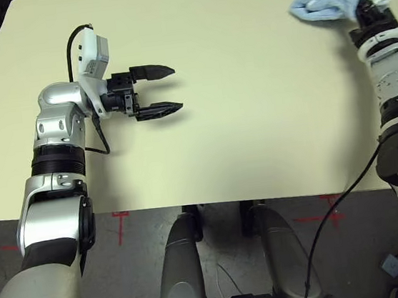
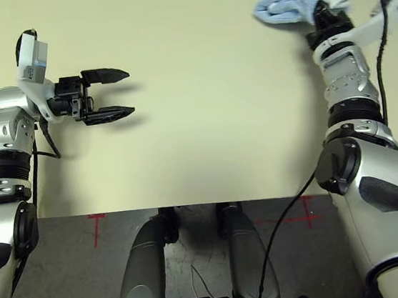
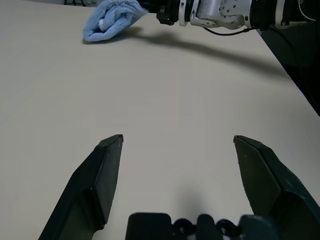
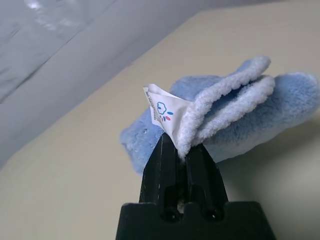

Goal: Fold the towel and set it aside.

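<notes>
The folded light blue towel (image 4: pixel 235 115) lay bunched at the far right of the cream desk (image 1: pixel 252 114), its layered edge pinched in the closed right hand (image 4: pixel 182 150). A white tag (image 4: pixel 162 112) bore a small cartoon logo; its lettering was unreadable. The left hand (image 1: pixel 167 89) hovered open, well apart.

Towel (image 1: pixel 328 3) on table (image 1: pixel 252 114) far right (left claw (image 1: pixel 172 89) opposite).
</notes>
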Motion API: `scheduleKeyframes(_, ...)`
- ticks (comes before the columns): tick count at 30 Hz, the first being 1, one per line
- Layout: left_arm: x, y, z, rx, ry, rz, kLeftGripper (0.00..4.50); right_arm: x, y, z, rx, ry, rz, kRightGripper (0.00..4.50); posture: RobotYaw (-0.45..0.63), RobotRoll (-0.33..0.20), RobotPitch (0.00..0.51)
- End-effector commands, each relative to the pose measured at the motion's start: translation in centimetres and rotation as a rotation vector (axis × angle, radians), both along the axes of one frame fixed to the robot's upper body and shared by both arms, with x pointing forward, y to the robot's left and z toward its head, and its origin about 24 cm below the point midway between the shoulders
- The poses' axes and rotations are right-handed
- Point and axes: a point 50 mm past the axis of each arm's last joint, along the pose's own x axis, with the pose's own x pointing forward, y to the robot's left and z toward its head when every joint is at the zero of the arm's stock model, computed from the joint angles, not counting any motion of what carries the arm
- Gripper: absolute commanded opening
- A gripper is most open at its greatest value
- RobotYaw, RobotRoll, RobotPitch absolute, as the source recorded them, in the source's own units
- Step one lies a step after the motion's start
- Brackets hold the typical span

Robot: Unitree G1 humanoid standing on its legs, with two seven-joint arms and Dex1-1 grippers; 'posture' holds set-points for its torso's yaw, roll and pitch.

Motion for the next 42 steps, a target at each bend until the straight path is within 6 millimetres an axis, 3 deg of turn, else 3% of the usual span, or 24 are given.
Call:
scheduleKeyframes(1,-0.2,0.0,-0.7,0.006,0.018,-0.006,4.50,-0.7,-1.1,-1.6,0.001,0.042,-0.083,0.06,-0.08,0.000,0.344)
scheduleKeyframes(9,-0.1,-0.3,-0.6,0.006,0.014,-0.012,4.50,-0.4,-0.1,-2.7,0.083,0.073,-0.116,0.06,-0.08,0.000,0.340)
scheduleKeyframes(18,0.0,-0.4,-0.5,0.011,0.011,-0.018,4.50,1.0,3.3,-1.1,0.167,0.009,-0.009,0.06,-0.07,0.000,0.342)
scheduleKeyframes(30,0.0,-0.5,-0.4,0.018,0.007,-0.025,4.50,1.4,4.7,-1.2,0.205,0.051,0.019,0.06,-0.06,0.000,0.342)
scheduleKeyframes(34,0.0,-0.5,-0.4,0.019,0.007,-0.022,4.50,1.2,5.0,-1.4,0.191,0.078,0.037,1.22,-0.06,0.000,0.342)
scheduleKeyframes(36,0.1,-0.5,-0.3,0.016,0.008,-0.017,4.50,0.9,5.1,-1.5,0.175,0.095,0.050,2.01,-0.06,0.000,0.344)
scheduleKeyframes(42,0.2,-0.1,-0.3,-0.002,0.013,0.018,4.50,-1.7,4.2,-1.1,0.117,0.161,0.052,4.18,-0.07,0.000,0.346)
